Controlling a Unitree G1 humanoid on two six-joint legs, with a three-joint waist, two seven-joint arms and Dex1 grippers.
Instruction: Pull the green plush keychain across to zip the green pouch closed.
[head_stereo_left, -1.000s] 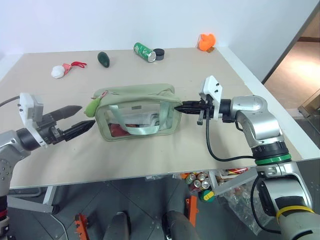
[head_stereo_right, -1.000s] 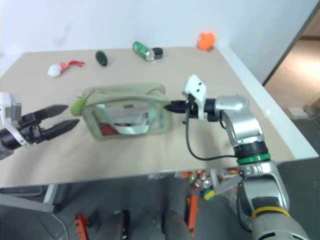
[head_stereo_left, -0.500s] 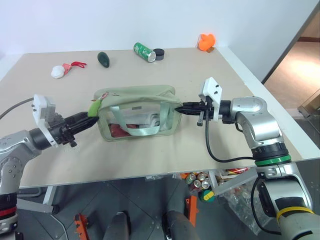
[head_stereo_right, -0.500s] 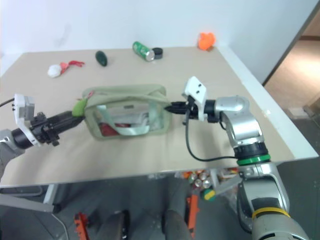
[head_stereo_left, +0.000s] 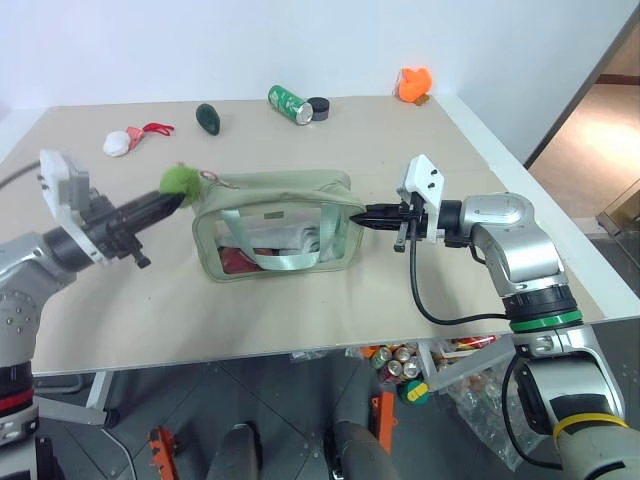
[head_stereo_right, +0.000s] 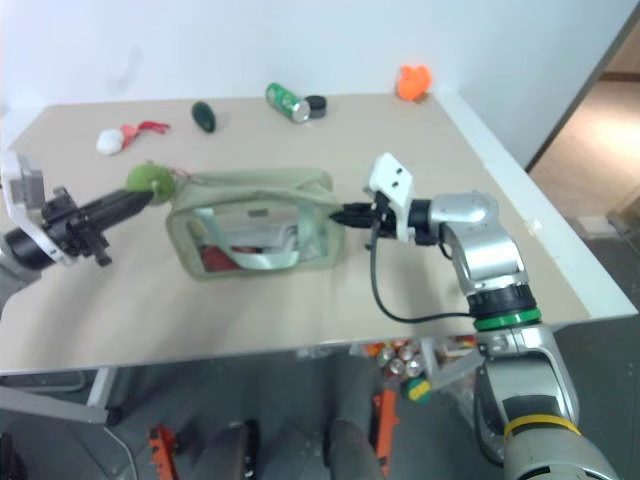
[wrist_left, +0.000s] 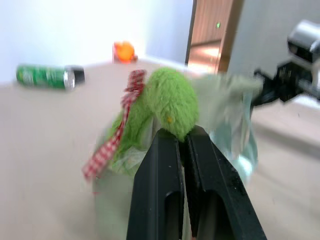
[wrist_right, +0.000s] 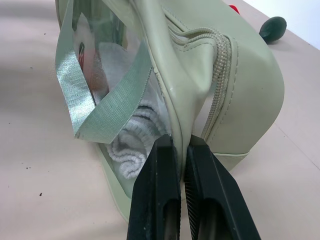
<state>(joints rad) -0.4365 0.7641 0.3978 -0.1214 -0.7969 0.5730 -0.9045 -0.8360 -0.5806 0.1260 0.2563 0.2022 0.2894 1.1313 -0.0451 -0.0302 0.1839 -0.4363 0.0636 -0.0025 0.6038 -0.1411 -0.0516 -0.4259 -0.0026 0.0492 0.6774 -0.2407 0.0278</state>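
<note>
Green plush keychain (head_stereo_left: 180, 179) is pinched in the closed left claw (head_stereo_left: 170, 201), lifted at the green pouch (head_stereo_left: 280, 225) left end. Right claw (head_stereo_left: 368, 214) is clamped on the pouch's right edge. Zipper slider is hidden behind the plush; pouch contents blurred through the window.

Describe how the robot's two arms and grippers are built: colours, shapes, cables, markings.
Both arms are silver-grey metal with rounded joint housings. The right arm carries a green ring and, lower down, a yellow one, plus a black cable looping under the wrist. Each wrist bears a white boxy camera mount. The left gripper and the right gripper each have two slim, tapered black fingers.
</note>
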